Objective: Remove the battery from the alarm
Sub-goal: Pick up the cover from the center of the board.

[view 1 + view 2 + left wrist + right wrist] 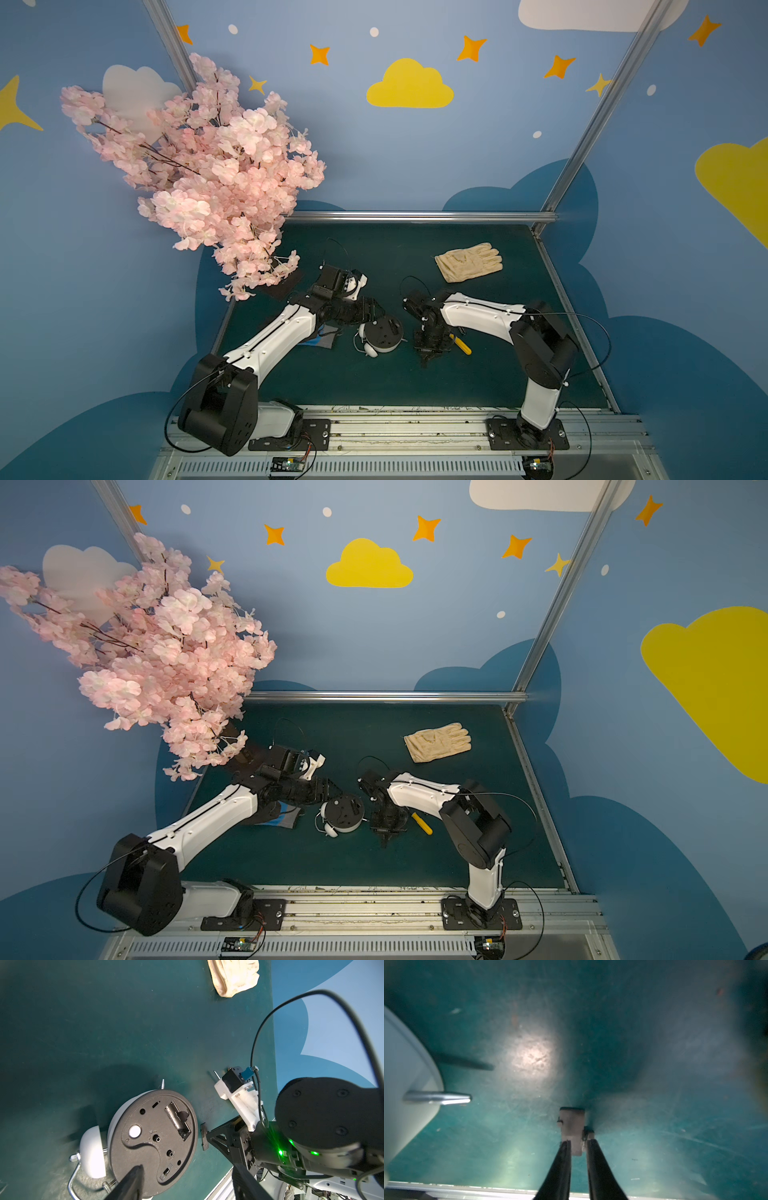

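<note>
Alarm (384,334) lies face down on the green mat (374,257), dark back panel up, in both top views; one white bell (92,1153) and the wire handle point toward the rail side. Battery bay is uncovered. In the left wrist view the battery (176,1119) sits inside that bay, near the panel's rim, not yet out. A small dark battery cover (204,1136) lies flat on the mat just beside the alarm. Right gripper (578,1145) points down at it: fingers a little apart, one end of the cover between the tips. Whether they pinch it or only flank it, cannot tell. Left gripper (374,311) hangs at the alarm's far edge, fingers (133,1180) spread wide, one tip over the panel's rim, nothing between them. Yellow-handled screwdriver (463,345) lies on the mat, partly under the right arm. Cream glove (468,262) lies well apart, toward the back. Pink blossom branch (199,166) overhangs the back left corner.
</note>
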Robot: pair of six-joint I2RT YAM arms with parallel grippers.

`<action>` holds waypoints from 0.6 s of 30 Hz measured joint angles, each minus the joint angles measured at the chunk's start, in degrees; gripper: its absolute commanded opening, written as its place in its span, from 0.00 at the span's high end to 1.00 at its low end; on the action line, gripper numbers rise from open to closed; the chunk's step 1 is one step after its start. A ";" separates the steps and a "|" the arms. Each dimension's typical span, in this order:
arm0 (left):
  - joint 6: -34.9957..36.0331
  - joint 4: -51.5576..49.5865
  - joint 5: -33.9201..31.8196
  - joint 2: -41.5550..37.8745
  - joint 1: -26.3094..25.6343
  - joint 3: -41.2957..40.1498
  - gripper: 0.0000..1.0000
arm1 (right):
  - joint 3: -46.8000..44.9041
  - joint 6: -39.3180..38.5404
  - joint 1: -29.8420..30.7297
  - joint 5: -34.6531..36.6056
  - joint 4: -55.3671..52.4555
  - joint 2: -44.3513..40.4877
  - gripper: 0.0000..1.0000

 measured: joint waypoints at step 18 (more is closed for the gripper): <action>0.28 0.66 4.02 0.00 -0.26 0.00 0.30 | -0.07 -0.33 0.07 1.46 0.11 -1.88 0.94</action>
